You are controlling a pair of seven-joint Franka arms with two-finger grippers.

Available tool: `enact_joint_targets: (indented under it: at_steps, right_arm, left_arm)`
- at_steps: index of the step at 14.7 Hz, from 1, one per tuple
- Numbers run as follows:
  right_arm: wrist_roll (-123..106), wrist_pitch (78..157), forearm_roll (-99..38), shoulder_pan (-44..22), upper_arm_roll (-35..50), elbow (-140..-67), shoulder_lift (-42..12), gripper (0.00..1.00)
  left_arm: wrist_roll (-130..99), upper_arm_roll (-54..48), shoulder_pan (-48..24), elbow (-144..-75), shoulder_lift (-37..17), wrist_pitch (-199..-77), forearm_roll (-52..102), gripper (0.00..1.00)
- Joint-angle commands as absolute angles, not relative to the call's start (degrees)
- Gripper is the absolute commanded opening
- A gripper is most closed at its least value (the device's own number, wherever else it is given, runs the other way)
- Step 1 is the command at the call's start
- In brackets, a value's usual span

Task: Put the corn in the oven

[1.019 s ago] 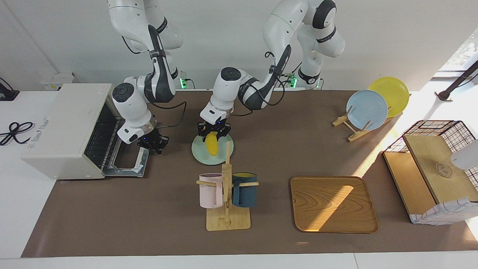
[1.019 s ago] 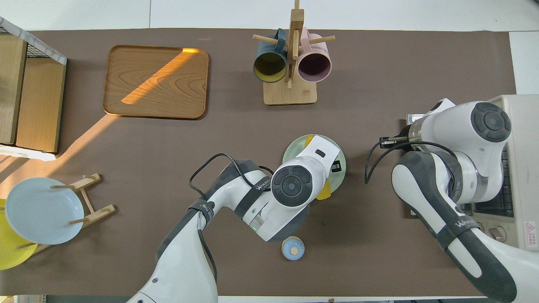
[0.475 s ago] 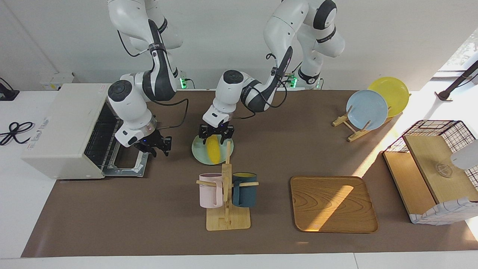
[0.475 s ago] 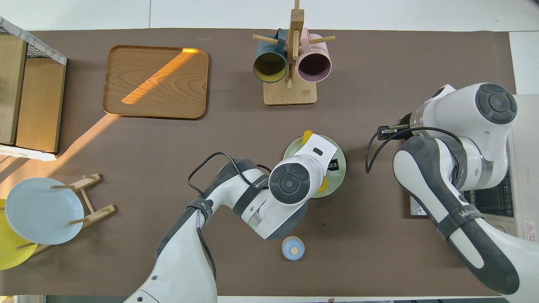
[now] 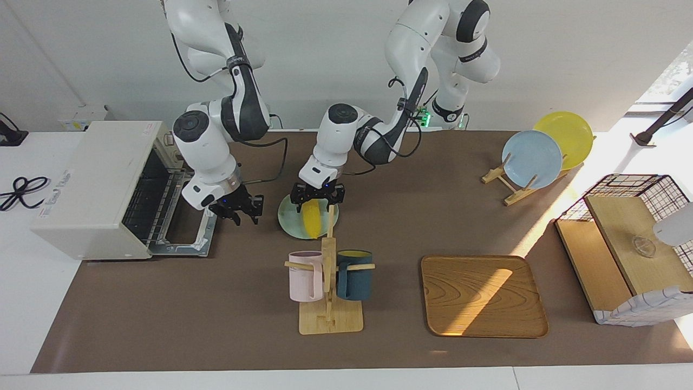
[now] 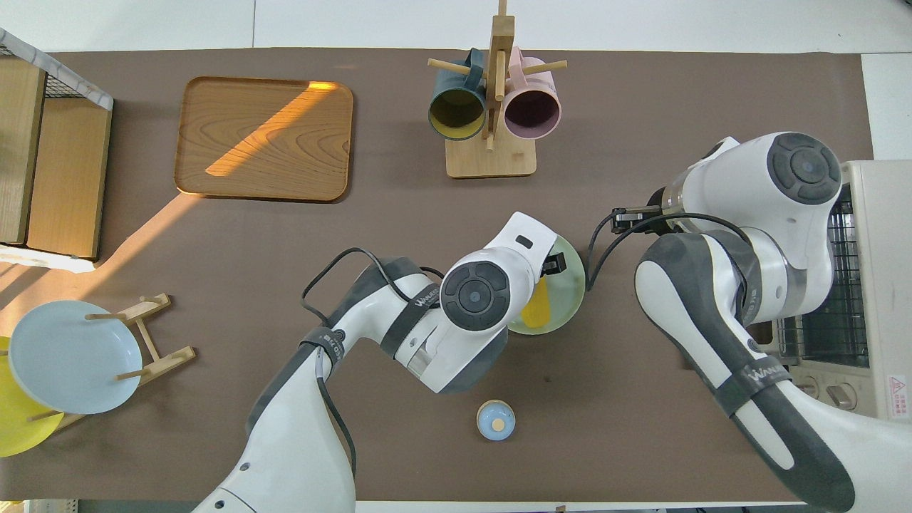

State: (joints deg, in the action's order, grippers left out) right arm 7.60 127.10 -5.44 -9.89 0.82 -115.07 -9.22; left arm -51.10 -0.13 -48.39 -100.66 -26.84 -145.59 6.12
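The yellow corn lies on a pale green plate, which stands beside the oven. The cream-white oven's door is folded down, showing the wire rack inside. My left gripper hangs open over the plate, its fingers astride the corn. In the overhead view its wrist covers most of the corn. My right gripper hovers open and holding nothing, between the oven door and the plate.
A mug rack with a pink and a dark blue mug stands just farther from the robots than the plate. A wooden tray, a plate rack, a wire basket and a small blue cap are also on the table.
The left gripper opened and let go of the corn, which now rests on the plate. The right gripper left the oven door, moved toward the plate and opened.
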Motion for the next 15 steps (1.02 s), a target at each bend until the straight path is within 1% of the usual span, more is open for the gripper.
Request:
enact_joint_targets:
  at_steps: [1,4,5,7,10,12,13,15]
  right_arm:
    - [8.70,125.86,-6.33,-9.84,0.88,-113.38,-10.37,0.49]
    - [8.96,126.12,-6.42,-11.06,0.97,-113.38,-10.81,0.49]
    - [10.53,126.65,-6.33,-12.90,0.88,-113.29,-10.81,0.49]
    - [16.93,126.83,-5.36,-18.16,0.88,-111.20,-11.42,0.46]
    - [24.93,126.21,-3.35,-24.06,0.88,-106.45,-15.02,0.46]
    - [30.73,126.74,-0.80,-28.89,0.88,-103.64,-18.35,0.46]
    - [33.37,127.26,0.17,-30.66,0.88,-103.10,-19.85,0.47]
    - [36.38,131.03,1.05,-32.69,0.88,-103.71,-22.31,0.49]
  left_arm:
    - [-45.47,0.97,-44.06,-101.34,-20.24,-137.05,5.54,1.00]
    - [-36.59,0.70,-37.29,-100.64,-15.22,-128.17,6.24,1.00]
    - [-33.52,0.62,-34.74,-100.55,-13.81,-125.88,6.24,1.00]
    - [-29.55,0.88,-31.57,-99.50,-13.10,-123.24,6.33,1.00]
    - [-24.36,1.14,-27.79,-97.74,-13.01,-120.07,6.24,1.00]
    - [-19.98,1.14,-24.45,-96.42,-12.75,-117.70,5.89,1.00]
    - [-17.34,1.14,-22.87,-96.16,-12.66,-116.55,5.80,1.00]
    - [-13.20,1.23,-20.58,-96.06,-11.96,-114.97,5.54,1.00]
